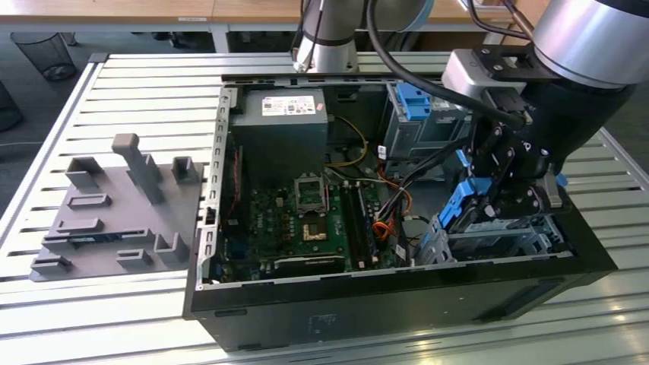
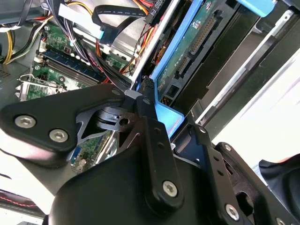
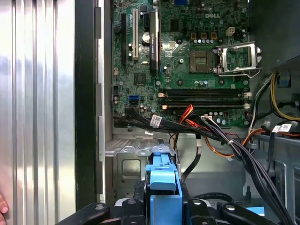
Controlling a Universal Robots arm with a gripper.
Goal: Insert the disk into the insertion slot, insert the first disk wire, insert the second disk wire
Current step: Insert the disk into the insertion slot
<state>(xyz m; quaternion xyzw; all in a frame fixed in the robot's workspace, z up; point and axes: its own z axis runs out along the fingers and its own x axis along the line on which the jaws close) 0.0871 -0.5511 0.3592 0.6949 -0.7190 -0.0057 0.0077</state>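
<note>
My gripper (image 1: 504,192) is shut on the disk (image 1: 463,201), a drive in a bright blue carrier held steeply tilted, edge down. It hangs over the insertion slot (image 1: 499,237), the low silver cage at the case's front corner on the exterior view's right. In the second wrist view the disk (image 2: 196,44) shows its green circuit-board underside and blue frame, with a black finger (image 2: 149,123) pressed on the carrier's edge. The first wrist view has the blue carrier (image 3: 162,180) between my gripper (image 3: 163,207) jaws, above the silver cage (image 3: 129,161). Loose black and orange wires (image 3: 213,137) lie beside the cage.
The open computer case (image 1: 304,304) lies on a slatted metal table (image 1: 132,84). Inside are the motherboard (image 1: 304,217), a power supply (image 1: 279,129) and a taller grey cage with a blue clip (image 1: 416,106). A grey fixture plate (image 1: 112,213) sits at the exterior view's left. A person's fingertip (image 3: 2,206) shows at the table's edge.
</note>
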